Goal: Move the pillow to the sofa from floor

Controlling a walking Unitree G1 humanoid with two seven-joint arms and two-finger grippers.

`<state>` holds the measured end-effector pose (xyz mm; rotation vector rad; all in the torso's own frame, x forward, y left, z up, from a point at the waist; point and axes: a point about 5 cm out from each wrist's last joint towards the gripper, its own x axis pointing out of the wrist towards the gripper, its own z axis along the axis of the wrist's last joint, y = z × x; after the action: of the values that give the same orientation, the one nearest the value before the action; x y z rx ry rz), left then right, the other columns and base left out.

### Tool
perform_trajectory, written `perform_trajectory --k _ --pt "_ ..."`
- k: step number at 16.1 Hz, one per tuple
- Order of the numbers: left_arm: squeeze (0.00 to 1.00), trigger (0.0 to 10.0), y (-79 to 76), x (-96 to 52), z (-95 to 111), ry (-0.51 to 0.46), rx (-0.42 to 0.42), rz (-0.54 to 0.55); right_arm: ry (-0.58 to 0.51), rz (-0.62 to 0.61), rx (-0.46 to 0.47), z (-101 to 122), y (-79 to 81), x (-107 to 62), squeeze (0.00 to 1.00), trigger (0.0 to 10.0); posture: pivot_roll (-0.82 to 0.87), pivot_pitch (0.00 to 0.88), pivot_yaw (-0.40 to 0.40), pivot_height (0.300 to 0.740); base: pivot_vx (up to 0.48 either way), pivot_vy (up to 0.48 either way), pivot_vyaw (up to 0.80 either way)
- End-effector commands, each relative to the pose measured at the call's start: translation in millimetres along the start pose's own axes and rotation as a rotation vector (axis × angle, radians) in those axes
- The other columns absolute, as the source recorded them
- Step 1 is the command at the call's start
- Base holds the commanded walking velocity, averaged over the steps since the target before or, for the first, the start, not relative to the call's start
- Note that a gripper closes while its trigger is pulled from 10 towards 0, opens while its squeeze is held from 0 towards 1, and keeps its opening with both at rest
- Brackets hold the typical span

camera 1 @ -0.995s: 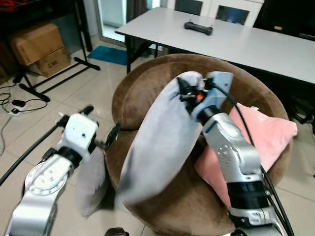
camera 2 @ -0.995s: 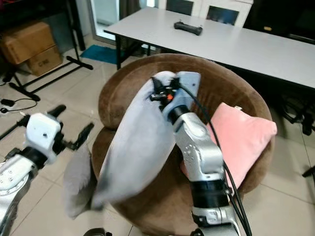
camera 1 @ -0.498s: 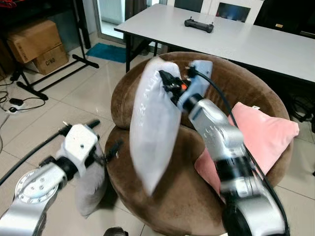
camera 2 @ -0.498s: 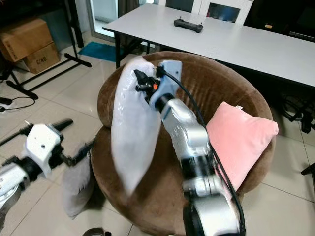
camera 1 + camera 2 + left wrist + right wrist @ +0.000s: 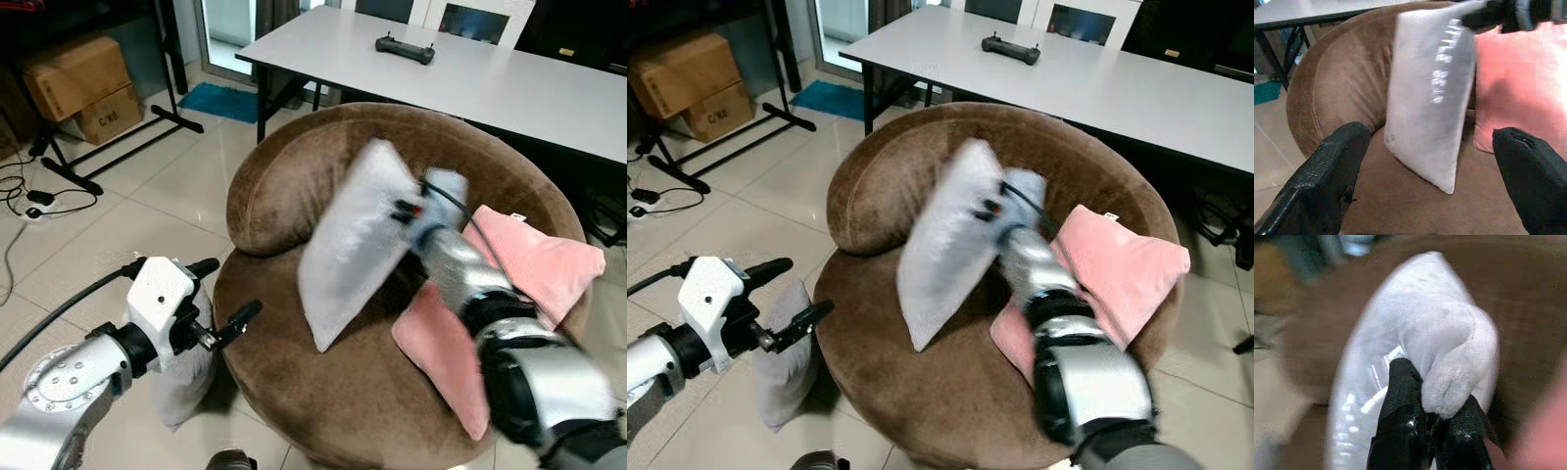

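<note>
The pillow (image 5: 355,238) is pinched at its upper edge by the right hand (image 5: 1425,423), apparently hanging long-axis down over the sofa (image 5: 294,392) seat, the left hand (image 5: 220,299) held wide alongside.

A round brown sofa (image 5: 294,186) stands on a tiled floor (image 5: 118,225). A grey pillow (image 5: 358,240) touches its seat just left of the right gripper (image 5: 404,211), with a pink cushion (image 5: 534,259) to that gripper's right. Another grey pillow (image 5: 186,382) lies on the floor under the left gripper (image 5: 220,294).
</note>
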<state>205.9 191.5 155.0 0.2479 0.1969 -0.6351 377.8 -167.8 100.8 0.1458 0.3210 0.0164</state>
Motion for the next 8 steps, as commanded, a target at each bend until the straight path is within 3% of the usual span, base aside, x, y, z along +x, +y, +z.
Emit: perform_trajectory --k 1,5,6,7,8 --pt "0.00 10.0 0.8 -0.7 5 -0.016 0.017 -0.002 -0.046 -0.073 -0.028 12 -13.1 -0.2 0.00 10.0 0.13 0.000 -0.091 0.740 0.000 0.000 0.00" --pt "0.00 10.0 0.0 -1.0 6 -0.023 0.010 0.003 -0.070 -0.191 -0.077 17 -42.9 -5.0 0.00 10.0 0.13 0.000 -0.091 0.740 0.000 0.000 0.00" --pt "0.00 10.0 0.0 -0.1 6 -0.028 0.013 0.004 -0.081 -0.242 -0.091 21 -52.3 -7.0 0.25 10.0 0.13 0.000 -0.091 0.740 0.000 0.000 0.00" --pt "0.00 10.0 0.6 0.4 6 -0.034 0.015 0.008 -0.095 -0.273 -0.088 24 -59.7 -8.7 1.00 10.0 0.13 0.000 -0.091 0.740 0.000 0.000 0.00" --pt "0.00 10.0 1.4 1.0 7 -0.038 0.017 0.011 -0.102 -0.270 -0.145 27 -63.8 -10.0 1.00 10.0 0.12 0.000 -0.089 0.740 0.000 0.000 0.00"
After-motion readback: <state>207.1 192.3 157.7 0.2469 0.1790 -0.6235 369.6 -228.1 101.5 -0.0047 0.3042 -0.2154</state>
